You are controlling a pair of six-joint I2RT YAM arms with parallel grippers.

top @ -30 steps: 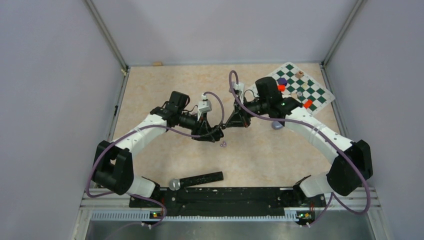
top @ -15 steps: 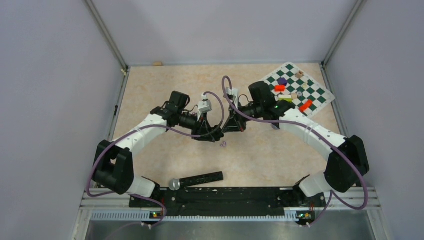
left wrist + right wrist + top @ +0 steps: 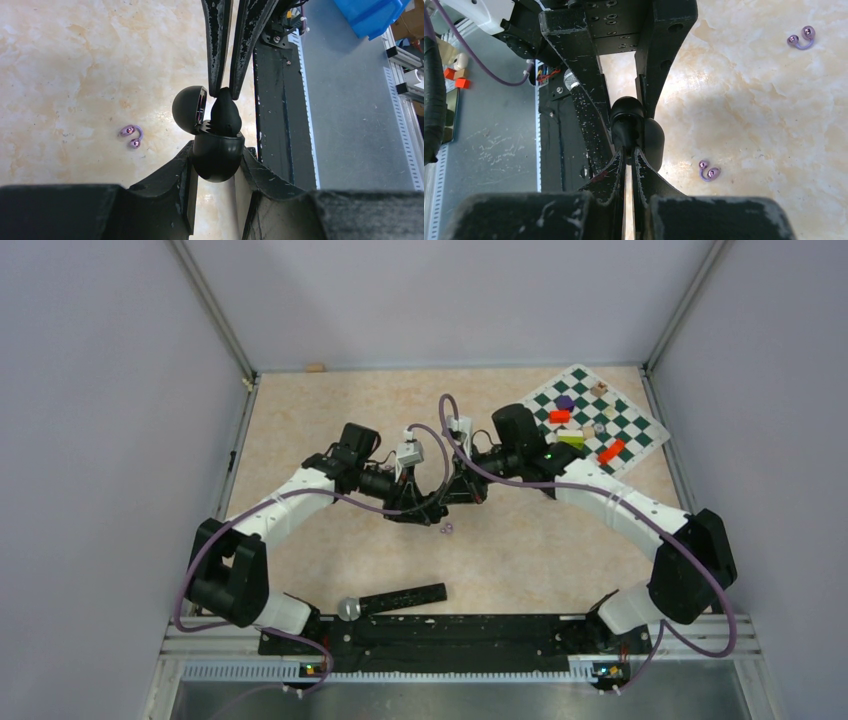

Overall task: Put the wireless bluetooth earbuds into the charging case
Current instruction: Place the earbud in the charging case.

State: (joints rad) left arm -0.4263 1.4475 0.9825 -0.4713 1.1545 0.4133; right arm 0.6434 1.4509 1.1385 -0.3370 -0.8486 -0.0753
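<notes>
A black bud (image 3: 225, 115) at the mouth of the open case (image 3: 217, 167)!
We see the left claw (image 3: 217, 152) clamping the case and the right claw (image 3: 629, 150) pinching that bud; a lilac bud (image 3: 131, 136) lies near the case on the beige table (image 3: 330, 410).

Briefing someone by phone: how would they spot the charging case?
At the middle of the tan table, the left gripper holds the charging case. It is a black egg shape, lid open, a black earbud at its mouth, unlike the tiny lilac earbuds lying loose nearby.
</notes>
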